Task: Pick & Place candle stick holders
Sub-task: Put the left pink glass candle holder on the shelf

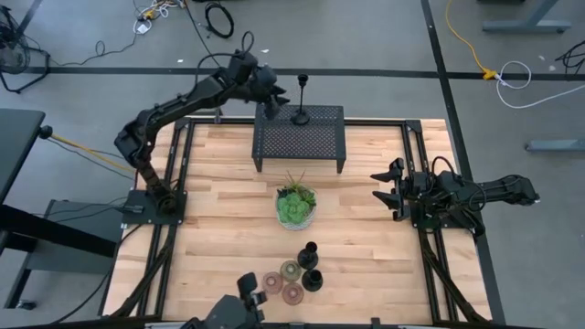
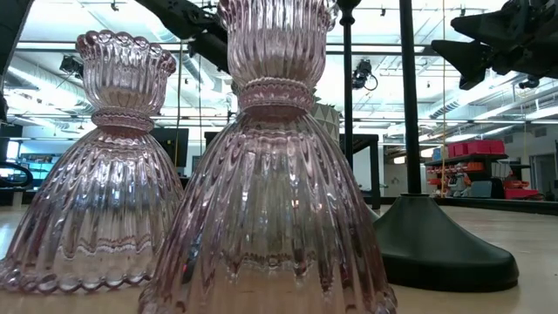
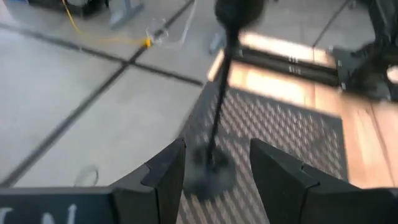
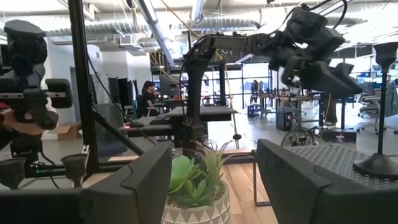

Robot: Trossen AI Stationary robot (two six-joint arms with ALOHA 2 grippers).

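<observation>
Candlestick (image 1: 301, 102), black, slender: standing upright on the black mesh rack (image 1: 299, 135) at the bench's (image 1: 219, 183) far edge. Left gripper (image 1: 276, 98) hovering just beside it, jaws spread, stem showing between them in the left wrist view. Two more black candlesticks (image 1: 310, 266) and three glass cups (image 1: 281, 281) are sitting clustered near the bench's front edge, in front of the potted plant (image 1: 296, 205). Right gripper (image 1: 388, 191) is waiting at the right side, jaws spread, holding nothing.
</observation>
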